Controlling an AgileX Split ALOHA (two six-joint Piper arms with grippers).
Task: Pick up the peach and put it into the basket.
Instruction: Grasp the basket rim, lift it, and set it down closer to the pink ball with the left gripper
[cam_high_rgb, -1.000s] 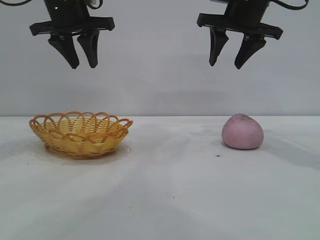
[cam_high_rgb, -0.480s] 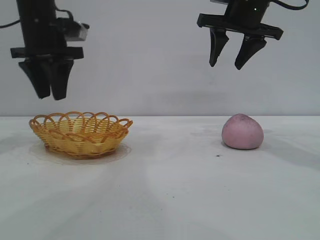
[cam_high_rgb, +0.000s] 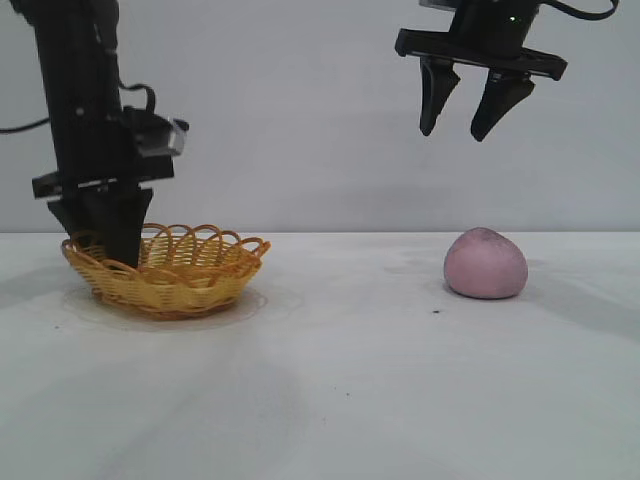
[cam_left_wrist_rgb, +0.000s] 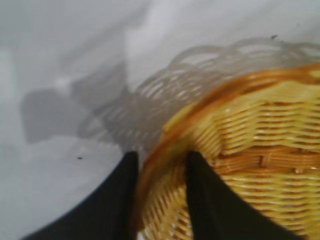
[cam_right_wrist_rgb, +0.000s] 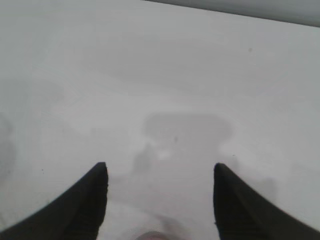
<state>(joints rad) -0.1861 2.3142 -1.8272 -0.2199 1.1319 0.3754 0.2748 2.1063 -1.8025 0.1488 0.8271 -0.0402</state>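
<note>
The dusty-pink peach (cam_high_rgb: 485, 263) lies on the white table at the right. The yellow-orange wicker basket (cam_high_rgb: 190, 270) stands at the left. My left gripper (cam_high_rgb: 105, 255) is down at the basket's left rim, one finger outside the wall and one inside, closed on the rim; the left wrist view shows the gripper (cam_left_wrist_rgb: 160, 155) with the basket's wall (cam_left_wrist_rgb: 260, 130) filling the gap. My right gripper (cam_high_rgb: 462, 128) hangs open and empty high above the peach. In the right wrist view this gripper (cam_right_wrist_rgb: 160, 167) looks down on bare table, with a sliver of the peach (cam_right_wrist_rgb: 155, 236) at the frame edge.
The white table (cam_high_rgb: 340, 350) runs between the basket and the peach, with a grey wall behind. A small dark speck (cam_high_rgb: 435, 312) lies on the table in front of the peach.
My left gripper has come down from high above the basket onto its left rim, and the basket has shifted slightly to the right. The right gripper and the peach have not moved.
</note>
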